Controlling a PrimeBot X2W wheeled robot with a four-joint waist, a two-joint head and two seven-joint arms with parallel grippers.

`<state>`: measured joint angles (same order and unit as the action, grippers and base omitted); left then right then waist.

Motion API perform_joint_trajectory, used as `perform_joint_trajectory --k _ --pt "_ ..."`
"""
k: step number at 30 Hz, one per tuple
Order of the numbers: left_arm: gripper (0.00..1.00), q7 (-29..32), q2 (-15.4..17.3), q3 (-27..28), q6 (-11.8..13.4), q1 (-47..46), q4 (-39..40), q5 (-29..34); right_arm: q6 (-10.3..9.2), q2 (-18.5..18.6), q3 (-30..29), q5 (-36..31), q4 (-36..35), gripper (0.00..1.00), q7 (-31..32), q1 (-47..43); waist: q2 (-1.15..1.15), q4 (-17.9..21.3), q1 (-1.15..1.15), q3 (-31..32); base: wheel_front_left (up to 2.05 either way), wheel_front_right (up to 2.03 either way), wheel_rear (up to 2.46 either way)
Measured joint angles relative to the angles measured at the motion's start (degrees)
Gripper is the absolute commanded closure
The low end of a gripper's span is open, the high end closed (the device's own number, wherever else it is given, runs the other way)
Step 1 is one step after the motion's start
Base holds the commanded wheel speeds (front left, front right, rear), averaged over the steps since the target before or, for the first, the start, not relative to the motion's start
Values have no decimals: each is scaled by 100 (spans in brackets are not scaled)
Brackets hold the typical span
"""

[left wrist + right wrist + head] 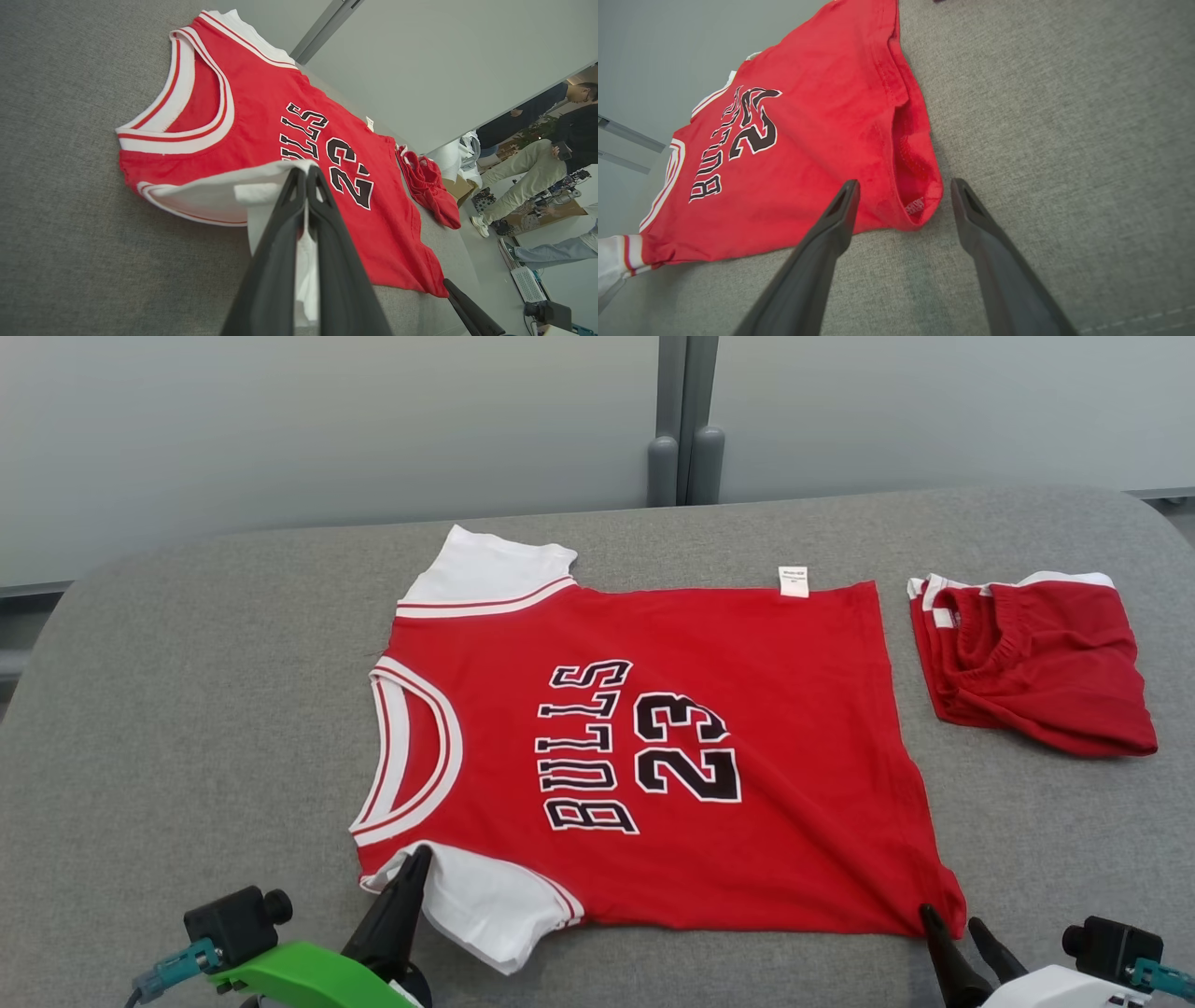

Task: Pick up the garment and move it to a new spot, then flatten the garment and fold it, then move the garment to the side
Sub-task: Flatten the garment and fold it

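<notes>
Entry: fold stage, near edge.

- The garment [653, 756], a red jersey, lies spread flat in the middle of the grey table [187, 709]. Its long axis runs left to right across the head view, with the collar at frame left and the hem at frame right.
- The left gripper [422, 857] is at the lower left of the head view. Its fingers are pressed together on the white sleeve [485, 905] nearest the bottom edge. In the left wrist view [303, 170] white cloth is pinched between the two fingers, so I read this as a firm hold.
- The right gripper [950, 917] is at the lower right, with its jaws spread wide and nothing in them. In the right wrist view [904, 184] the hem corner [920, 205] sits between the two fingertips, just ahead of them, and the left finger overlaps the red cloth.
- Key relation: both grippers sit on the jersey's bottom-of-frame edge, one at each end of the long axis. The cloth stretches away from them toward the top of the frame.
- My judgement is that the right gripper must close on that corner first. After that the edge can be carried up-frame as one line.
- A second red piece [1036, 663] lies folded at the upper right, well apart from the jersey.
</notes>
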<state>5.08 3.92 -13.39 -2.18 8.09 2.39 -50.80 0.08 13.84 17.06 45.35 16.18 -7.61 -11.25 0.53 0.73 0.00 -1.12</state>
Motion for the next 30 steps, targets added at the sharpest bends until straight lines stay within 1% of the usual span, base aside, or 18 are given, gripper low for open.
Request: perform_joint_trajectory --k 3,5,13,14,15,16,17,18,19,22,24,26,30 --pt "100 62 1 -93 1 18 -2 -3 35 -153 -40 164 123 0 45 1 0 8 0 8 0 0 0" --pt "100 121 -4 -188 0 18 -2 -3 40 -171 -64 209 215 0 46 0 0 -15 0 13 0 0 0" --pt "100 144 -7 -194 11 79 15 -3 97 -259 -113 326 455 0 110 24 0 -140 0 24 0 0 0" --pt "100 145 -7 -194 11 94 22 -3 120 -264 -112 326 470 5 110 30 0 -153 0 23 0 0 0" --pt "100 144 -7 -187 16 118 33 -3 142 -263 -90 326 486 21 112 45 0 -165 0 21 0 0 0" --pt "100 144 -7 -179 19 142 35 -3 151 -263 -75 326 499 44 112 71 0 -171 0 19 0 0 0" --pt "100 144 -7 -174 19 153 38 -3 178 -265 -65 324 513 53 111 106 0 -174 0 16 0 0 0" --pt "100 144 -7 -172 20 156 47 -3 191 -261 -64 308 522 58 110 149 0 -177 0 14 0 0 0" --pt "100 144 -7 -170 21 157 64 -3 194 -256 -66 300 522 66 107 181 0 -179 0 12 0 0 0" --pt "100 142 -7 -149 65 161 123 -3 237 -236 -75 299 538 80 102 263 0 -179 0 2 0 0 0" --pt "100 119 -5 -110 67 176 169 -3 243 -211 -64 263 546 100 102 293 0 -162 0 -11 0 0 0" --pt "100 115 -5 -93 67 190 186 -3 245 -183 -77 249 547 100 54 313 0 -138 0 -26 0 0 0" --pt "100 83 -5 -42 69 191 229 -3 322 -158 -177 296 488 100 -12 380 0 -92 0 -60 0 0 0"
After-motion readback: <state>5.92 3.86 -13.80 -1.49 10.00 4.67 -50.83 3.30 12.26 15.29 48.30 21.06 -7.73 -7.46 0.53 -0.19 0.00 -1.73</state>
